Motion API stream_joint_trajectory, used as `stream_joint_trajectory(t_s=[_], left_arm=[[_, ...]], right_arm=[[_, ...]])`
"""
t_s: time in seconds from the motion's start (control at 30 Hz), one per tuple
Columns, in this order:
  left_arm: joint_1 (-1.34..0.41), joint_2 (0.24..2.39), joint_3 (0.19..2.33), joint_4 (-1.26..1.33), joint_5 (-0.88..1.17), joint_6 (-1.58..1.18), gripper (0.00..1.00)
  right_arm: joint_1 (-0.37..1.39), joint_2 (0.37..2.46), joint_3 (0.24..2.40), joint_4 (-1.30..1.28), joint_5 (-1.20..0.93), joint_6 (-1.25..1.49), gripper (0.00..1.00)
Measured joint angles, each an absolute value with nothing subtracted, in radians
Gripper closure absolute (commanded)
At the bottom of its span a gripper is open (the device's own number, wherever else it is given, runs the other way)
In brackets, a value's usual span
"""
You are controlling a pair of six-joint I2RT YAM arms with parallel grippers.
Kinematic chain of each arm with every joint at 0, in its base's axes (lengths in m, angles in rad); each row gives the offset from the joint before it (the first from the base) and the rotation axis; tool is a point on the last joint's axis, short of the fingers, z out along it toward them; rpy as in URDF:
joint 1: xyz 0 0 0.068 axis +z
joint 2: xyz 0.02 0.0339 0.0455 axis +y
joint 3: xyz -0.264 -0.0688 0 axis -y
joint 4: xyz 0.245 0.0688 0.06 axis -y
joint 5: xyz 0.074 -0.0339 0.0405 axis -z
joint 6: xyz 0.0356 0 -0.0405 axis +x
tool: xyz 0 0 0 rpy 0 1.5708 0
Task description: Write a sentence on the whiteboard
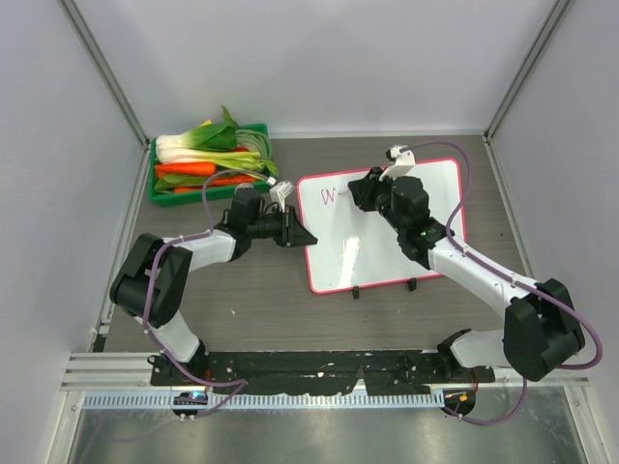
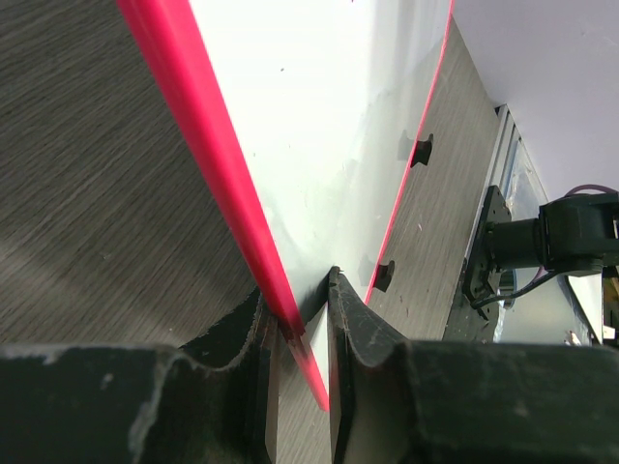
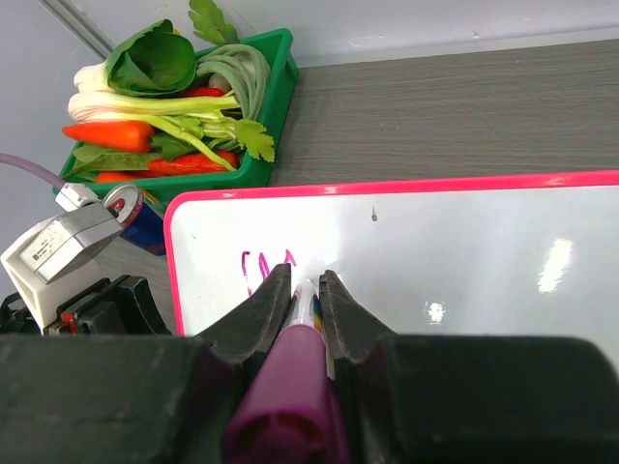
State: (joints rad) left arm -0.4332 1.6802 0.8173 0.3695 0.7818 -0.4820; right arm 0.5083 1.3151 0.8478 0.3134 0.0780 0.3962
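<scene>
A: Pinching the whiteboard [image 1: 363, 253] at its left frame with the left gripper [image 2: 302, 324], mid-table.
B: Squeezing the marker [image 3: 288, 391] tight in the right gripper [image 3: 307, 288], beside first strokes of the sentence [image 3: 249, 272], upper left.

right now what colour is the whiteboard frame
Bright pink-red. The frame shows best in the right wrist view.

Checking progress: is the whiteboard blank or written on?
Written on, barely: a few pink strokes near the left edge of the whiteboard, beside the marker tip.
</scene>
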Motion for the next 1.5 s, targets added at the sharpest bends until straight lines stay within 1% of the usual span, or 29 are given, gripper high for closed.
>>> stream_joint_trajectory(t_s=[0.87,1.5], left_arm=[[-0.434,1.682,0.817,0.368,0.781,-0.482,1.00],[-0.434,1.685,0.820,0.368,0.782,-0.481,1.00]], right_arm=[[0.508,1.316,0.818,0.323,0.005,0.397,0.99],[0.509,1.308,0.814,0.321,0.050,0.411,0.98]])
